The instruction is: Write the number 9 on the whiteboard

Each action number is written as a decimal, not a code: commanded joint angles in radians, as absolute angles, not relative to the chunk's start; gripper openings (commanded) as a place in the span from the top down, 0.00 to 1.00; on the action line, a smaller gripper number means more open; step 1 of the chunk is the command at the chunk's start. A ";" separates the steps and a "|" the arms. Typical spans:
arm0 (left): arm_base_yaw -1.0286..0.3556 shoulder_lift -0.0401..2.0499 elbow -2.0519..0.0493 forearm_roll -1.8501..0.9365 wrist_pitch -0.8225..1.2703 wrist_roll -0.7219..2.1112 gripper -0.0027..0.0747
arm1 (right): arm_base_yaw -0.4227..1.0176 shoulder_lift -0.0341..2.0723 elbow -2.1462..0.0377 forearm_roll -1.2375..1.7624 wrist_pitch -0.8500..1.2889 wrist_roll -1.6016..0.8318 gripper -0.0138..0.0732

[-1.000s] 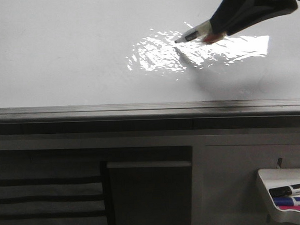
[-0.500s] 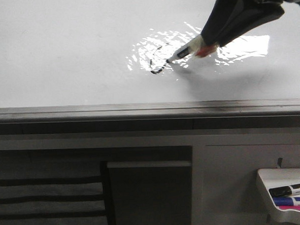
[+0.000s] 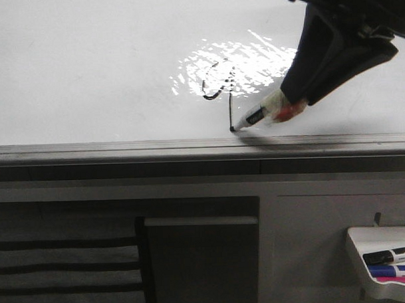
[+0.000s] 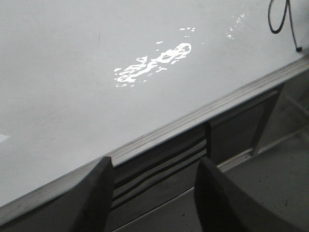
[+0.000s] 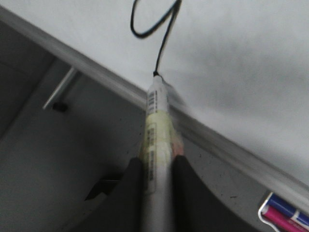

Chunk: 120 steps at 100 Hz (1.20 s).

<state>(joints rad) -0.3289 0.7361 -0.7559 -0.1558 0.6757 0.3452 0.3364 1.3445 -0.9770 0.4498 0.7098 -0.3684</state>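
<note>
Glossy smooth whiteboard (image 3: 86,69), grey metal edge strip (image 3: 122,149), white plastic marker (image 5: 155,140)

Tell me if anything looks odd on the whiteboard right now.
The 9 looks lopsided: its loop sits in the glare patch and its stem runs down almost to the whiteboard's grey edge strip, where the marker tip in the right end effector touches. Nothing spilled or damaged.

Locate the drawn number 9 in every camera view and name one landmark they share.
Front view: the number 9 sits mid-board, its stem ending at the marker tip.
Left wrist view: upper right corner.
Right wrist view: top centre, above the marker.
Shared landmark: the whiteboard's grey edge strip.
</note>
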 commanded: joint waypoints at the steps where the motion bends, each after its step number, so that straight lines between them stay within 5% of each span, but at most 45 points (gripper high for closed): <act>1: -0.338 0.756 -0.786 -0.269 0.628 0.442 0.51 | 0.326 1.324 -1.003 0.413 0.664 -0.371 0.89; 46: -0.699 1.040 -0.944 -0.451 0.704 0.840 0.50 | 0.326 1.149 -1.133 0.673 1.149 -0.935 0.89; 81: -0.890 1.317 -1.169 -0.452 0.685 0.877 0.50 | 0.326 1.110 -1.141 0.682 1.173 -0.962 0.89; 120: -0.922 1.386 -1.228 -0.452 0.673 0.877 0.52 | 0.326 1.110 -1.141 0.682 1.165 -0.962 0.89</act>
<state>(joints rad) -0.9158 1.4140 -1.1929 -0.4193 0.7221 0.8775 0.3305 1.1310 -1.1067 0.6321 1.1880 -0.9461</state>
